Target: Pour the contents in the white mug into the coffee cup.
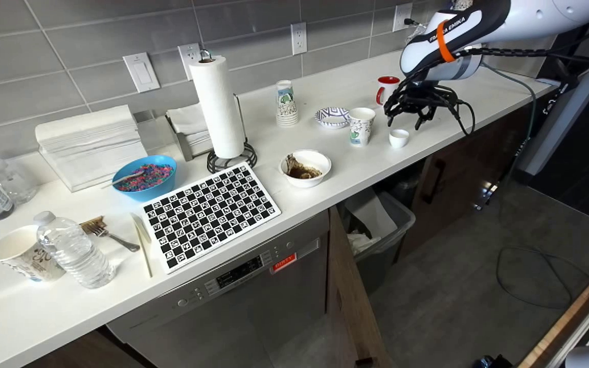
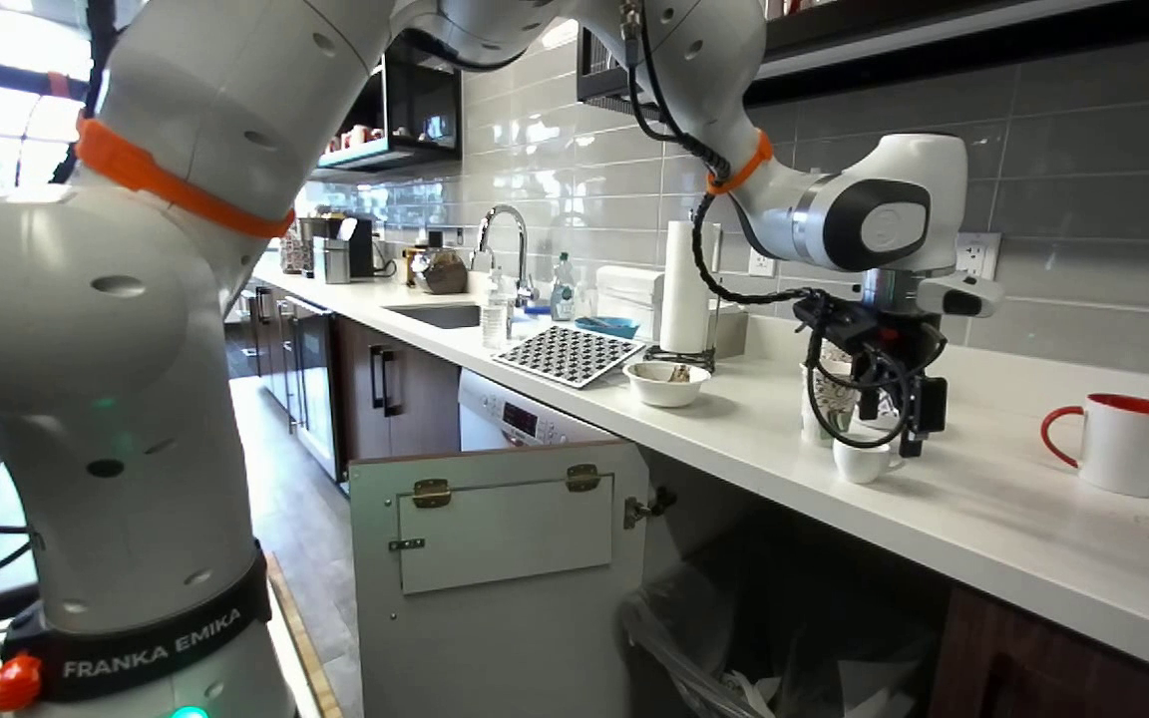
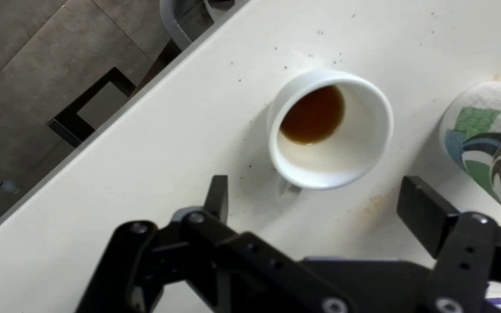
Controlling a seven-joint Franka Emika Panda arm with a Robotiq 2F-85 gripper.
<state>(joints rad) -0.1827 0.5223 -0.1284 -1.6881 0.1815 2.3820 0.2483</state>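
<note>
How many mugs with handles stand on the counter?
2. The white mug is near the front of the counter, beside a paper cup; the red-lined mug is nearer the wall. The arm may hide others, and the far end is too small to tell.

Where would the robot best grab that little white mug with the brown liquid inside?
Probably around the outside wall of the white mug, since its tiny handle looks to offer little to pinch. I'd come down from above on the handle side, where the open gripper hangs, one finger either side. The mug stands upright holding brown liquid, so keep it level. A patterned paper cup stands close by.
</note>
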